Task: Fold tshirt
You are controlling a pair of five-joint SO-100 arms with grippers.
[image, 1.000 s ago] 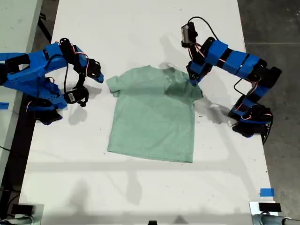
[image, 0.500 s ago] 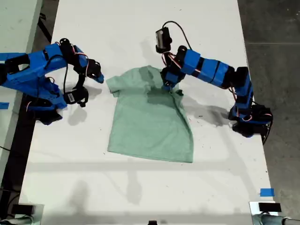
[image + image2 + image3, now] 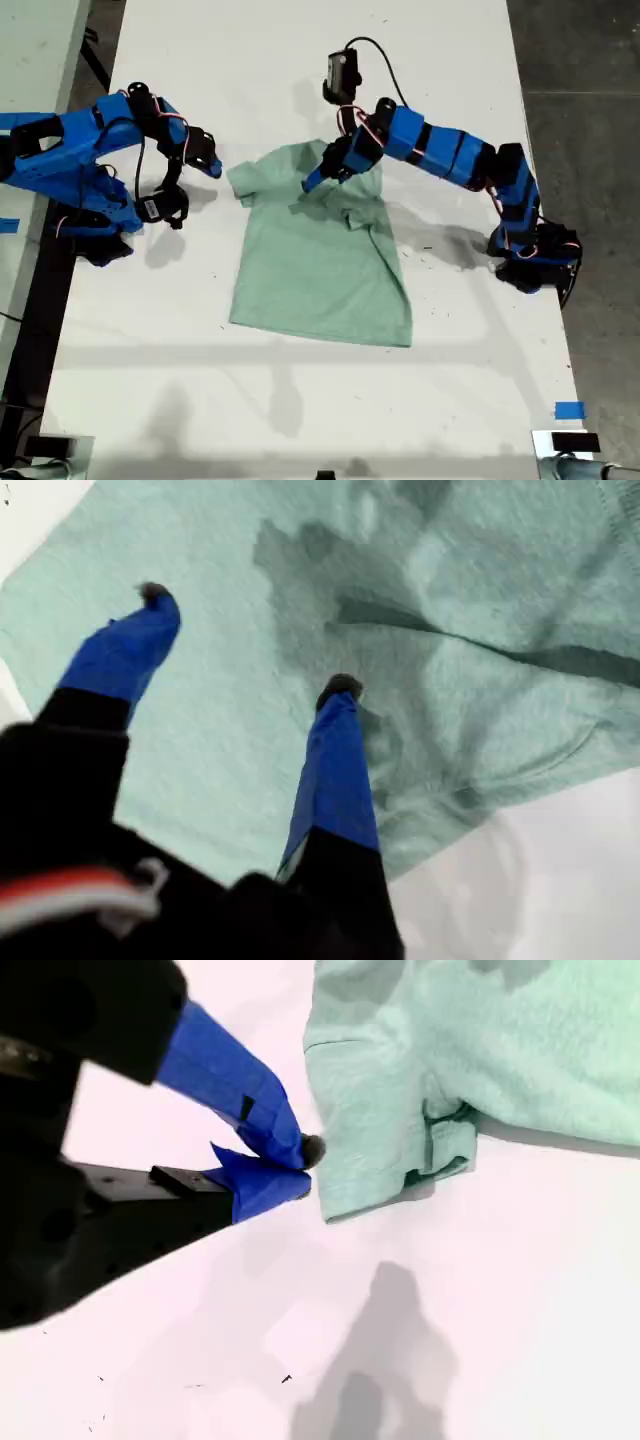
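Note:
The pale mint-green tshirt (image 3: 320,265) lies flat on the white table (image 3: 300,60), collar toward the far edge. Its sleeve on the exterior view's right is folded inward over the chest, leaving creases (image 3: 480,600). My first gripper (image 3: 322,172) hovers open over the upper middle of the shirt, its two blue fingers (image 3: 335,740) spread apart with nothing between them (image 3: 245,640). My second gripper (image 3: 214,166) is shut and holds nothing, its tips (image 3: 305,1160) just beside the hem of the other sleeve (image 3: 370,1110), at the exterior view's left.
The table's edges run along the exterior view's left and right, with dark floor (image 3: 590,70) past the right edge. A strip of blue tape (image 3: 568,410) marks the near corner at the exterior view's right. Both arm bases (image 3: 535,250) stand at the table's sides.
My first gripper swept from the sleeve at the exterior view's right toward the shirt's middle, dragging that sleeve inward, and now stands open. The second arm has stayed still.

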